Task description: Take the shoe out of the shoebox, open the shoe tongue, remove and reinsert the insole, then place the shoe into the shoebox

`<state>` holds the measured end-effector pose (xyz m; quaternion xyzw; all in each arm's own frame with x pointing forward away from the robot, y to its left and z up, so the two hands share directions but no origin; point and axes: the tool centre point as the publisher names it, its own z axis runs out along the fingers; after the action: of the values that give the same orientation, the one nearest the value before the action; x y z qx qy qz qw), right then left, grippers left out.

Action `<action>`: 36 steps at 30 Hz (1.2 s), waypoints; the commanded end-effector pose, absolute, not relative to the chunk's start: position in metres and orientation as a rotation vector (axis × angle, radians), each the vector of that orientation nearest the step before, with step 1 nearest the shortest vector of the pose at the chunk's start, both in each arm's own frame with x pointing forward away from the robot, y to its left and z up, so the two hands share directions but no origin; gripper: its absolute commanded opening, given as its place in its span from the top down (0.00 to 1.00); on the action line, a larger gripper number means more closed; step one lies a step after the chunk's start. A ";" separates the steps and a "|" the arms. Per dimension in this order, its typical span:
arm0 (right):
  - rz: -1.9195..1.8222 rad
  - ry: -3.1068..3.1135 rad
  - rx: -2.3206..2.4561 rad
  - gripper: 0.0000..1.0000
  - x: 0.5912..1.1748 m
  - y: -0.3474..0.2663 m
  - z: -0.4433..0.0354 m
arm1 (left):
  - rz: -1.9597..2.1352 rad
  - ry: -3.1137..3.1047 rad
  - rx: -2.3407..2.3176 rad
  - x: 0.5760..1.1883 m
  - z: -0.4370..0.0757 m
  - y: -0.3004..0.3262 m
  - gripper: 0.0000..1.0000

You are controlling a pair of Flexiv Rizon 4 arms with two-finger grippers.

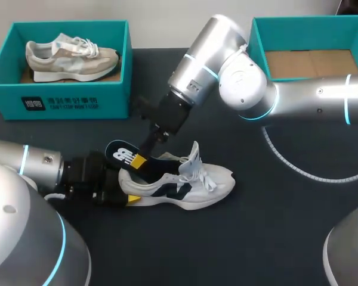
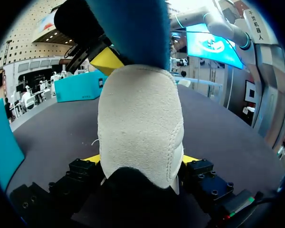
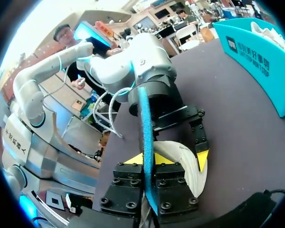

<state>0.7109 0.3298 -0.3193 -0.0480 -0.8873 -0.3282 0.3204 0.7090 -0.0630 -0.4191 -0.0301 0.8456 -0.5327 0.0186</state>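
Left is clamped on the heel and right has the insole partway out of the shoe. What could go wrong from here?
1. The insole has its front end inside the shoe, so it may snag or buckle.
2. The left gripper holds only the heel, so a pull on the insole could twist the shoe loose.
3. The right gripper sits right beside the left one, and they could collide.

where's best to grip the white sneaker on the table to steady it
At the heel, from behind, a finger on each side, as the left end effector does. The white and navy lace-up sneaker stands on its sole; the heel is narrow, leaving the opening free for the blue insole.
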 end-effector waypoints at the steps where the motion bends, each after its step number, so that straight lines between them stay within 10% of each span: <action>1: -0.898 -2.334 -0.118 1.00 0.711 0.335 -0.318 | -1.651 2.627 -0.094 0.710 -0.423 -0.064 1.00; 36: -1.583 -2.274 -0.278 1.00 0.779 0.390 -0.202 | -1.651 2.627 -0.094 0.710 -0.423 -0.064 1.00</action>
<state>0.7813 0.3886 -0.2013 -0.0966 -0.8044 -0.5581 0.1790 0.7090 -0.0630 -0.4191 -0.0301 0.8456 -0.5327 0.0186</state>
